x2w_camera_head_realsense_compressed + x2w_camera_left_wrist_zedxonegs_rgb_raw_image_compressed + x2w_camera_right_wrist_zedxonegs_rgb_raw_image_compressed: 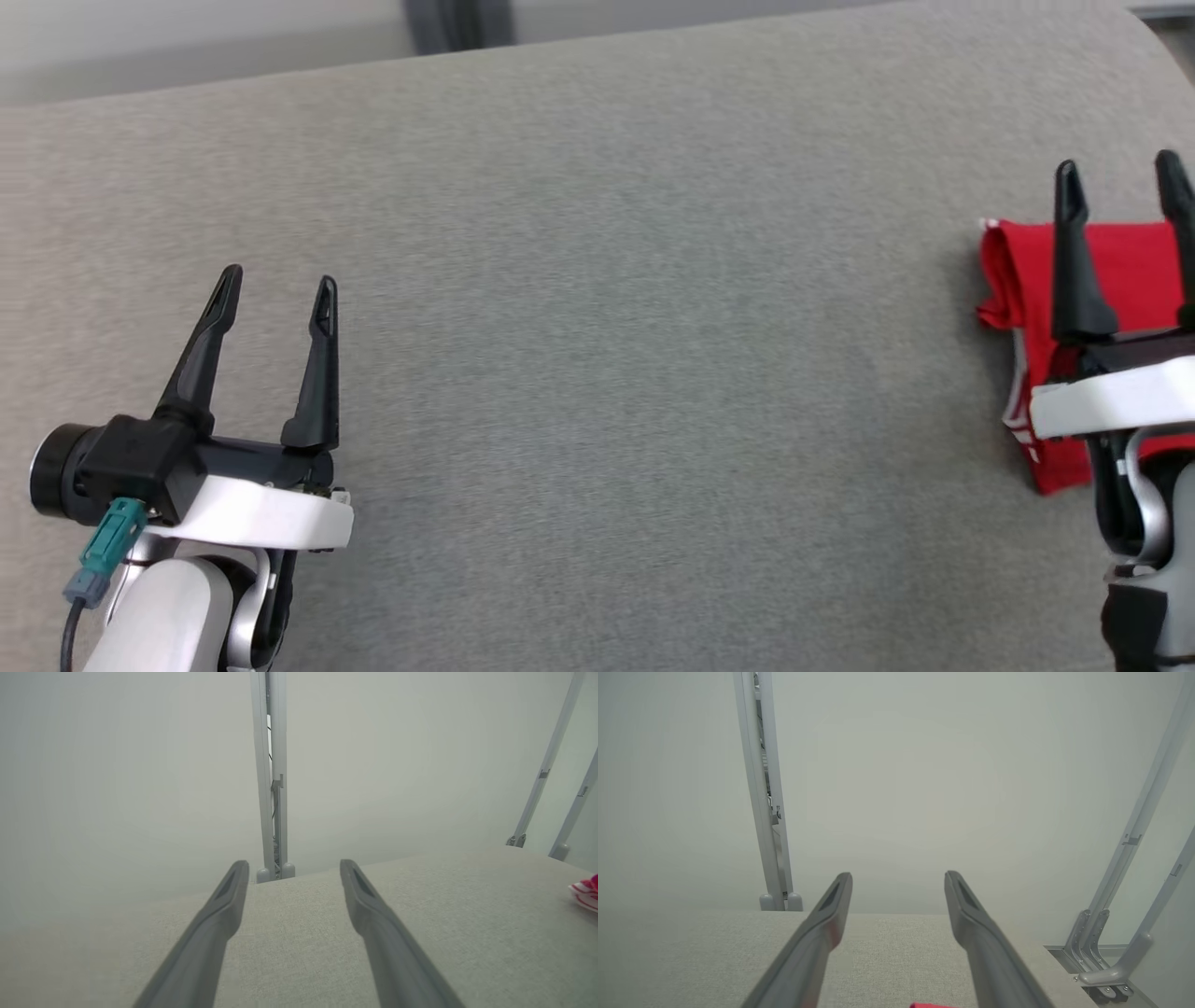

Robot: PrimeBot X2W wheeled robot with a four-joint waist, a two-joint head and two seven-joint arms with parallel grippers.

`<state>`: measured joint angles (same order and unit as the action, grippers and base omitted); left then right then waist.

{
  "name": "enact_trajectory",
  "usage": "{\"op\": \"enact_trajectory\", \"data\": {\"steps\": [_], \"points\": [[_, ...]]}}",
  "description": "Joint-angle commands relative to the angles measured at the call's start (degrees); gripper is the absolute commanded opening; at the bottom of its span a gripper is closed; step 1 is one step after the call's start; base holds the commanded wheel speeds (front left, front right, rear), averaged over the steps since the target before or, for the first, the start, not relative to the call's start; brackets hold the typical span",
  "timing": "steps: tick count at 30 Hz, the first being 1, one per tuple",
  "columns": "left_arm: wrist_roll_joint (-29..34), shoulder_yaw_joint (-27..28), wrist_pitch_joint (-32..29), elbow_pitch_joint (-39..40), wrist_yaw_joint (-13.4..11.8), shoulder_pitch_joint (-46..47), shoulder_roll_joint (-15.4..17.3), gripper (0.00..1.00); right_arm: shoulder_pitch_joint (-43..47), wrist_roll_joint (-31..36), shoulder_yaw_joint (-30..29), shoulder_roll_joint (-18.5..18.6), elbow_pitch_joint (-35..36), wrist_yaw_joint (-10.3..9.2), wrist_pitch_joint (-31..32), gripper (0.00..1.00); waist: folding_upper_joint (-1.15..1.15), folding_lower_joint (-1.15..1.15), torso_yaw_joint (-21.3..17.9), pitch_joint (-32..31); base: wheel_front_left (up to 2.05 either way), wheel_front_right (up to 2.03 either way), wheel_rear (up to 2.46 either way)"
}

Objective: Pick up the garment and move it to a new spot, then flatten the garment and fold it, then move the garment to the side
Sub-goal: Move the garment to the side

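Observation:
A folded red garment [1125, 271] with white trim lies on the grey cloth surface at the far right of the head view. Above it my right gripper [1123, 177] stands open, its two dark fingers spread with nothing between them. A sliver of the red garment [931, 1005] shows at the bottom edge of the right wrist view, below the open right gripper [898, 879]. My left gripper [277, 285] is open over bare cloth at the lower left, far from the garment. In the left wrist view the left gripper [291, 868] is open, and the garment's edge [585, 893] peeks in at the right.
The grey cloth-covered surface [597, 355] spans the head view, with its far edge along the top. Beyond it stand a pale wall and grey metal frame posts [271, 774], with brackets [1097, 952] at the right.

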<state>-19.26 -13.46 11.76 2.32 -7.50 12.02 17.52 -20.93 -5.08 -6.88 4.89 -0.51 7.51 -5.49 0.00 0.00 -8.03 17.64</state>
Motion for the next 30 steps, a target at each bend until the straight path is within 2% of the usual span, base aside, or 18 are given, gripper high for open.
{"op": "enact_trajectory", "data": {"steps": [1,7,13,19,30], "points": [[-0.29,0.40,0.58,-0.15,-0.54,-0.99,-0.04,1.00,1.59,-0.63,0.77,-0.24,0.71,-0.05,0.78,1.00,0.00,0.00,4.99,-3.36,0.00,0.00,0.00],[-1.09,1.15,1.22,0.28,-1.26,-3.10,-0.36,1.00,4.97,-1.43,2.77,-1.27,1.08,-0.05,1.76,1.00,0.00,0.00,8.46,-6.25,0.00,0.00,0.00],[-2.51,2.07,0.95,2.29,-2.76,-7.63,-0.78,1.00,11.01,-3.49,6.72,-1.78,-0.25,-0.04,2.22,1.00,0.00,0.00,9.68,-9.33,0.00,0.00,0.00],[-3.17,2.31,1.12,2.17,-3.58,-11.13,-0.93,1.00,15.62,-6.47,8.39,-1.79,-2.34,-0.04,1.12,1.00,0.00,0.00,8.70,-11.90,0.00,0.00,0.00],[-2.54,1.64,-0.28,1.31,-4.51,-15.71,0.52,1.00,19.77,-6.28,7.14,-1.82,-2.68,-0.04,1.07,1.00,0.00,0.00,6.17,-15.34,0.00,0.00,0.00]]}}
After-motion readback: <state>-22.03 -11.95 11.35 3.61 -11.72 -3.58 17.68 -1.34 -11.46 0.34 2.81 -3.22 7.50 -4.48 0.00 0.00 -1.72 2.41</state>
